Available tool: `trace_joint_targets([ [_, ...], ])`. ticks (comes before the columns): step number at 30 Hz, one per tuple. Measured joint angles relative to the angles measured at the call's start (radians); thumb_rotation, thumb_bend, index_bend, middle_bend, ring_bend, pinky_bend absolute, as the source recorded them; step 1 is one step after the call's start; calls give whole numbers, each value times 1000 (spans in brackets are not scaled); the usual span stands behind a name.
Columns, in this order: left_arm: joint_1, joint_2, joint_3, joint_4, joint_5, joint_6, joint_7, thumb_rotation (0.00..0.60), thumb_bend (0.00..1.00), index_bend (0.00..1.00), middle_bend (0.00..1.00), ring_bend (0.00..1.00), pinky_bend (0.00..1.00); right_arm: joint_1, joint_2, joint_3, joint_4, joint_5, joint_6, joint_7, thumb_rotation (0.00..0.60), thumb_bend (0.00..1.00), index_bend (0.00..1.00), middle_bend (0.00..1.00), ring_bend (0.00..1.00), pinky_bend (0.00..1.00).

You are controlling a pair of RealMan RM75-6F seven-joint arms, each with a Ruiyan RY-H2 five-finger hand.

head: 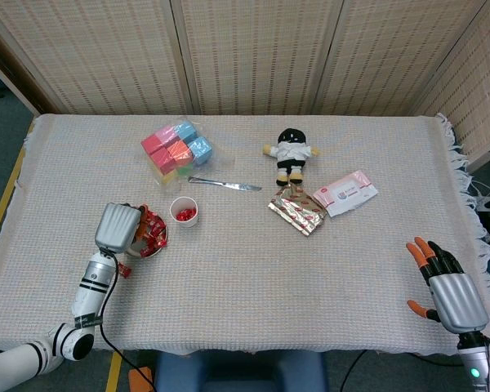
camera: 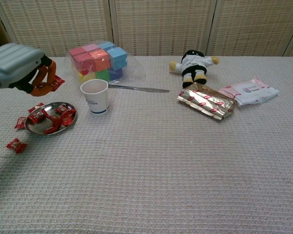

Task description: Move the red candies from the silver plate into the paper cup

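A red candy (camera: 55, 81) was held pinched in the fingertips of the left hand (camera: 20, 68), raised well above the silver plate (camera: 39, 130) and to the left of the paper cup (camera: 94, 96). More red candies (camera: 52, 118) lay heaped on the plate, one sat at its left rim, and a stray candy (camera: 15, 145) lay on the cloth apart from it, nearer the table's front edge. In the head view, a few red candies (head: 184, 215) were seen already inside the cup. The step in hand was judged to be the carry of one candy from plate to cup. The next move would call for the hand to be brought across over the cup's mouth and the pinch released there, without the light cup being knocked. The right hand (head: 446, 288) was kept at the table's near right corner, fingers spread and nothing held.
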State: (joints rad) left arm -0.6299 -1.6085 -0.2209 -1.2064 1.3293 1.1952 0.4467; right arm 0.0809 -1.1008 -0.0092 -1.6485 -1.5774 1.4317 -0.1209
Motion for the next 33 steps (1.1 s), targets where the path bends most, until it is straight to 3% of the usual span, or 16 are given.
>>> trace_joint_targets([
  [8, -121, -65, -54, 17, -29, -78, 82, 600, 551, 714, 740, 692, 1000, 5, -2, 9, 0, 23, -12, -5, 600, 0, 0, 0, 0, 145],
  [16, -189, -155, -62, 125, -56, -131, 107, 600, 550, 681, 710, 692, 1000, 4, 1, 15, 2, 39, -15, -1, 600, 0, 0, 0, 0, 145],
  [24, -214, -195, -48, 225, -78, -166, 86, 600, 508, 462, 539, 691, 1000, 6, 2, 17, 4, 44, -17, 2, 600, 0, 0, 0, 0, 145],
  [33, -202, -150, -23, 186, -66, -166, 51, 600, 464, 271, 428, 675, 1000, 6, -4, 17, 1, 43, -15, -11, 600, 0, 0, 0, 0, 145],
])
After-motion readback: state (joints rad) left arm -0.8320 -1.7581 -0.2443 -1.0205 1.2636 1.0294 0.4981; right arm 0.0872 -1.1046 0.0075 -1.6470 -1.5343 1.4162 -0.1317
